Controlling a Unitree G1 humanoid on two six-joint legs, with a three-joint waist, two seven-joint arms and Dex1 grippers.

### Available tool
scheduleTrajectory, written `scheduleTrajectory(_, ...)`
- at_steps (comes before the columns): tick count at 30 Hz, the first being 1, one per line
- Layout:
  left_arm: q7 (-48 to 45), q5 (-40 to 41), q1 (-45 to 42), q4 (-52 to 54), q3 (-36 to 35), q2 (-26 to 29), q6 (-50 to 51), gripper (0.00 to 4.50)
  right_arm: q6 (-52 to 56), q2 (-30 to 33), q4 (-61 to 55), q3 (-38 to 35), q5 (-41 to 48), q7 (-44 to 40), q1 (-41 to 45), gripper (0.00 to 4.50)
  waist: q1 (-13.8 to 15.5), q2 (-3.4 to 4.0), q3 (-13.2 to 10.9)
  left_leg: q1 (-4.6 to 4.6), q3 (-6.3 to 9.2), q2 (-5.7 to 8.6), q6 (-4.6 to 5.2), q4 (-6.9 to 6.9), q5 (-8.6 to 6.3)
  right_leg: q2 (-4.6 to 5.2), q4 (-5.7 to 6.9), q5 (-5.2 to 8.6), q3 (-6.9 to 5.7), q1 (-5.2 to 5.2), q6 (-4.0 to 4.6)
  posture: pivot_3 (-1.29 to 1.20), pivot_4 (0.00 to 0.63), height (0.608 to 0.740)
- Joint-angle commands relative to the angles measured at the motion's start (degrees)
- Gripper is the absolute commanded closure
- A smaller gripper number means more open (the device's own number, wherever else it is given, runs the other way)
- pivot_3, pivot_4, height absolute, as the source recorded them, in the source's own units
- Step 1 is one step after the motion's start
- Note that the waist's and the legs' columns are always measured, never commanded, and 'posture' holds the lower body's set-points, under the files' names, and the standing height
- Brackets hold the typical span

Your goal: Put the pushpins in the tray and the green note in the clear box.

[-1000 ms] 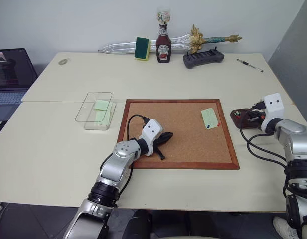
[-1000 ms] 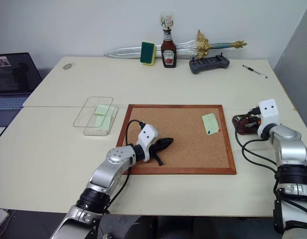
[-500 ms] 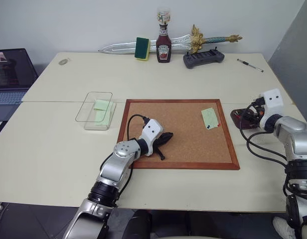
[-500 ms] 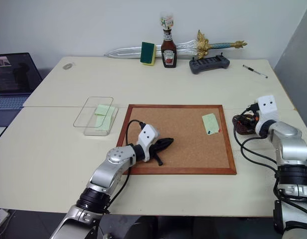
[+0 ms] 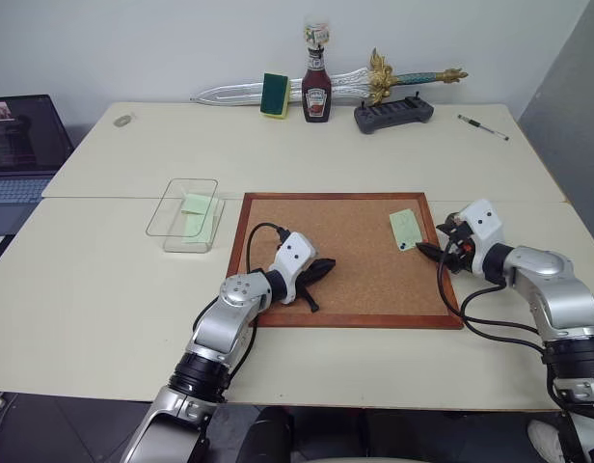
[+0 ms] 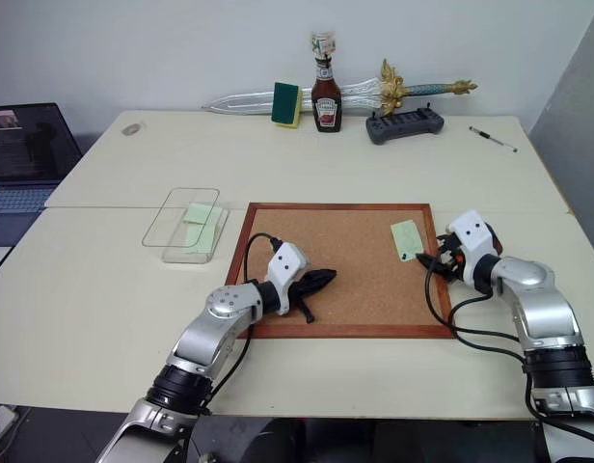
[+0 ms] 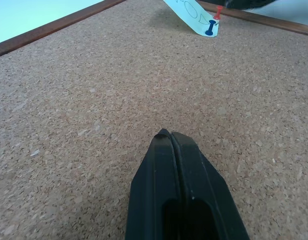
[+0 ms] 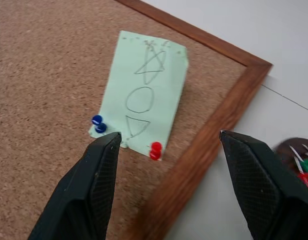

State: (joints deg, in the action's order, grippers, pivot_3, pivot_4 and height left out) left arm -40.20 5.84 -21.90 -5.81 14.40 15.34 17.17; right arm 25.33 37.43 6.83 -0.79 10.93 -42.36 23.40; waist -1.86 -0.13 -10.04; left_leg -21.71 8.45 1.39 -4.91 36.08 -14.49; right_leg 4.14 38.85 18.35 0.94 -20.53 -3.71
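The green note (image 8: 144, 105) lies on the cork board (image 5: 345, 260), near its right frame, fixed by a blue pushpin (image 8: 98, 123) and a red pushpin (image 8: 155, 150) at its near corners. The right gripper (image 8: 169, 145) hangs just above this edge of the note, its fingers wide apart and holding nothing. The tray (image 8: 299, 160) sits on the table (image 5: 104, 289) just right of the board, with pins inside. The left gripper (image 7: 170, 135) rests over the middle of the board, fingers pressed together, empty. The clear box (image 5: 184, 214) stands left of the board and holds green slips.
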Motion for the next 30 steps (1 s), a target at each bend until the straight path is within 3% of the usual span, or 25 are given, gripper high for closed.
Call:
scheduleTrajectory(1,-1.31,-1.24,2.47,-1.8,3.23,0.09,2.39,4.5,-2.98,0.17,1.35,0.28,-1.23,-0.62,1.67,1.16,0.0,0.0,0.0,0.0,0.0,0.0,0.0,0.0,0.0,0.0,0.0,0.0,0.0,0.0,0.0,0.0,0.15,0.74)
scheduleTrajectory(5,-1.21,-1.23,2.53,-1.68,3.19,0.06,2.49,4.5,-4.35,0.15,3.79,0.9,-2.15,-0.82,2.69,1.67,0.0,0.0,0.0,0.0,0.0,0.0,0.0,0.0,0.0,0.0,0.0,0.0,0.0,0.0,0.0,0.0,0.15,0.74)
scheduleTrajectory(7,-1.15,-1.24,2.6,-1.61,3.16,0.06,2.53,4.5,-4.86,0.24,4.49,1.1,-2.34,-1.07,2.93,2.19,0.0,0.0,0.0,0.01,0.0,0.0,0.0,0.0,0.0,0.0,0.0,0.0,0.01,0.0,0.0,0.0,0.15,0.74)
scheduleTrajectory(20,-1.25,-1.21,2.73,-1.5,3.13,0.15,2.64,4.5,-5.64,0.22,4.59,0.92,-2.54,-2.54,3.05,4.48,0.0,0.0,0.0,0.0,0.0,0.0,0.0,0.0,0.0,0.0,0.0,0.0,0.0,0.0,0.0,0.0,0.15,0.74)
scheduleTrajectory(30,-1.31,-1.35,2.67,-2.05,3.54,-0.11,2.56,4.5,-5.71,-0.57,2.51,-1.42,0.55,-3.4,3.13,4.48,0.0,0.0,0.0,0.0,0.0,0.0,0.0,0.0,0.0,0.0,0.0,0.0,0.0,0.0,0.0,0.0,0.15,0.74)
